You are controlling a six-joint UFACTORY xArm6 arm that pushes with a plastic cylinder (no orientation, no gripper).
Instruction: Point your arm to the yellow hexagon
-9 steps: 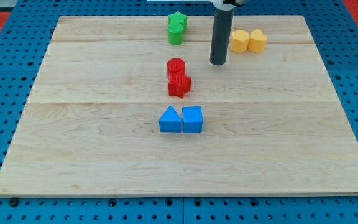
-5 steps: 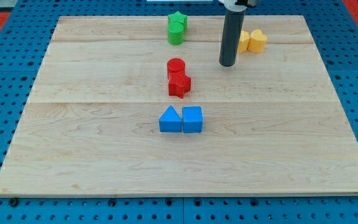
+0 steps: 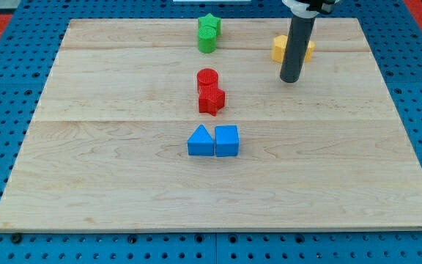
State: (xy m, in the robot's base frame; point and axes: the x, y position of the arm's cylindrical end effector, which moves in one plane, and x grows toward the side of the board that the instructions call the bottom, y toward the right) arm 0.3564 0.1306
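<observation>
While the rod stands in front of the two yellow blocks at the far right of the surface (image 3: 387,139), the tip (image 3: 291,79) rests just near of them, hiding their middle. The yellow hexagon (image 3: 279,48) peeks out left of the rod; the other yellow block (image 3: 310,48) peeks out right. The arm carries no fingers, so none can be open or closed. Pushing farther could likely knock the hexagon or shove its neighbour, and stopping between them would leave the aim ambiguous.
</observation>
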